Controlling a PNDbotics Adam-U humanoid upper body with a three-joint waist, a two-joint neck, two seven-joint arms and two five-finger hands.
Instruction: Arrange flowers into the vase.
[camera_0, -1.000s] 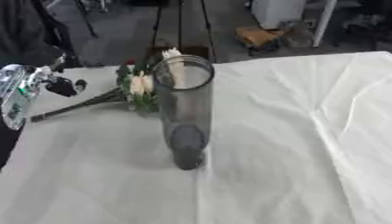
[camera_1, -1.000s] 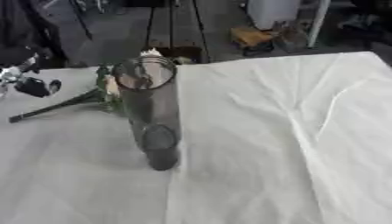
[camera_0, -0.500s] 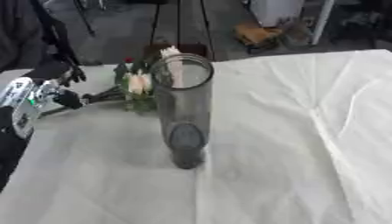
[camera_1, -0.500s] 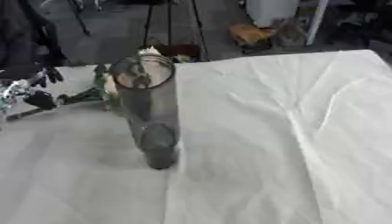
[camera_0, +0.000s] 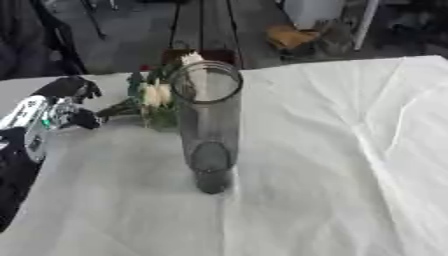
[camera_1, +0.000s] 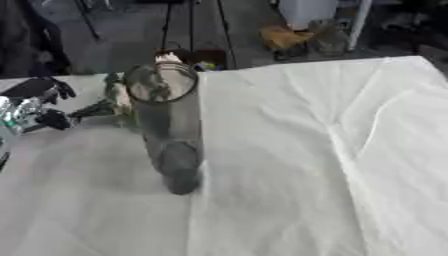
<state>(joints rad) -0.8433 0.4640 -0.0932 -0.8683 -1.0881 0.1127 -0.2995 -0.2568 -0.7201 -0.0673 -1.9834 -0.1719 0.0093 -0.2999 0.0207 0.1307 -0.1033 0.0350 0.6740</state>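
Tall clear glass cylinder vase (camera_0: 208, 125) upright on white-clothed bench (camera_0: 332, 150). Small bunch of cream flowers with green leaves (camera_0: 154, 100) lies just left-behind the vase. Left hand (camera_0: 61, 107) left of vase, fingers open near the stem end.

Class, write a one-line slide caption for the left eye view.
The left robot hand reaches for the flower bunch beside the empty glass vase on a white tablecloth.

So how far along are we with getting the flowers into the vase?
Early. Done: nothing yet; the vase stands upright on the white cloth and looks empty. In hand: the left hand is at the stem end of the flowers, which lie beside and behind the vase; the fingers have not yet closed on the stems. Left: lift the flowers and lower the stems into the vase.
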